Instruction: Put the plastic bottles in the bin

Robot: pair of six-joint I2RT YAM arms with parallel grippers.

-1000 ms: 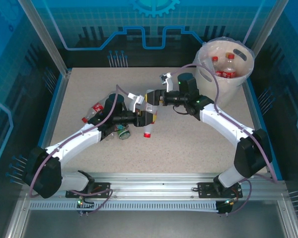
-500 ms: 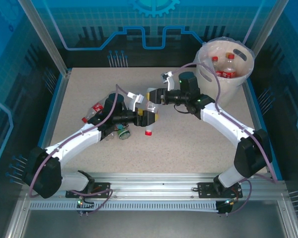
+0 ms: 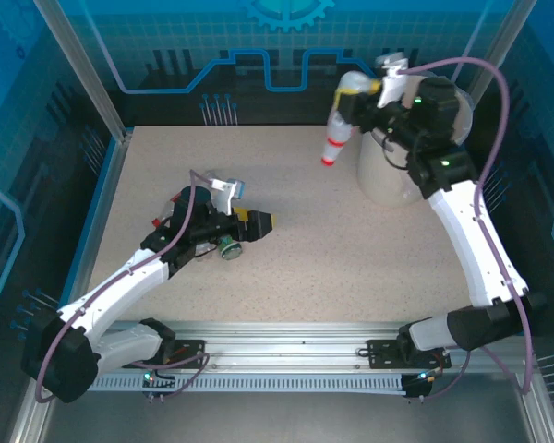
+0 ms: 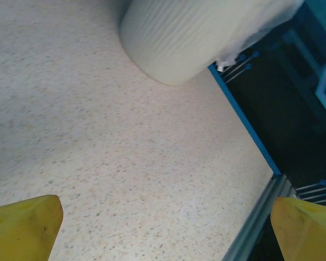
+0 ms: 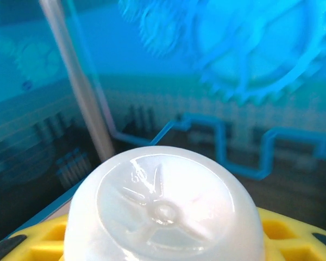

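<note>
Looking down from the overhead camera, you have the right arm reared high, its forearm climbing steeply from the base at the near right and the wrist bent toward the far wall. The right end effector point(image 3: 355, 92) is clamped around the base end of a bottle point(image 3: 337, 129), which hangs tilted with its red cap lowest, in the air just left of the bin point(image 3: 379, 180). The raised arm covers much of the bin's top. Your left arm lies low and long over the desk point(image 3: 332, 240), reaching from the near left toward the middle. The left end effector point(image 3: 258, 223) points right with its yellow tips spread and nothing between them. A green can point(image 3: 227, 247) lies just beside that wrist on its near side, and a second bottle point(image 3: 163, 218), showing red, pokes out on the arm's far left side.

On the left wrist camera, the left end effector point(image 4: 163, 228) is released: one yellow fingertip sits in each lower corner, with bare speckled desk point(image 4: 125, 152) between them. The bin point(image 4: 185, 38) stands on the desk ahead, well apart from the tips.

On the right wrist camera, the bottle's point(image 5: 163, 206) clear moulded bottom faces you squarely. The right end effector point(image 5: 163, 239) grips it, yellow pads point(image 5: 293, 231) pressed against both sides, with the blue back wall beyond.
</note>
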